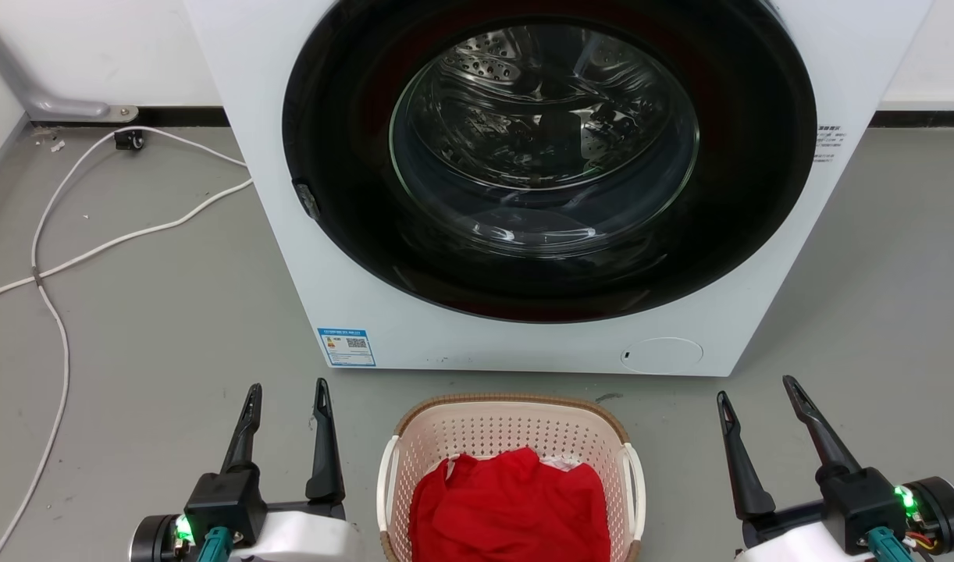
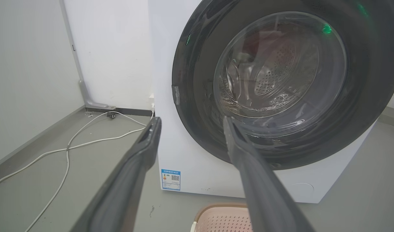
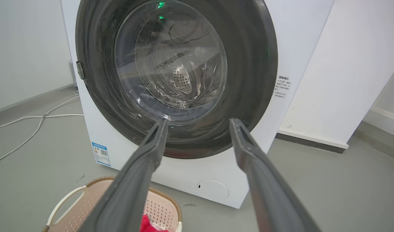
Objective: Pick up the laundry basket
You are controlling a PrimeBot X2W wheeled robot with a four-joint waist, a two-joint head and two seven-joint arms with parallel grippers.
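The laundry basket [image 1: 508,425], cream-pink and perforated with a brown rim and white side handles, sits on the grey floor at the bottom middle of the head view, holding red cloth [image 1: 512,507]. My left gripper [image 1: 288,394] stands open to the basket's left, clear of it. To the basket's right my right gripper [image 1: 758,390] is open too, nothing between its fingers. A corner of the basket [image 2: 222,217] shows at the bottom of the left wrist view, and the basket [image 3: 84,203] lies at the lower left of the right wrist view.
A white washing machine [image 1: 414,312] with a dark round glass door [image 1: 547,156] stands just behind the basket. White cables [image 1: 94,234] trail over the floor at the left. Walls close in behind and on both sides.
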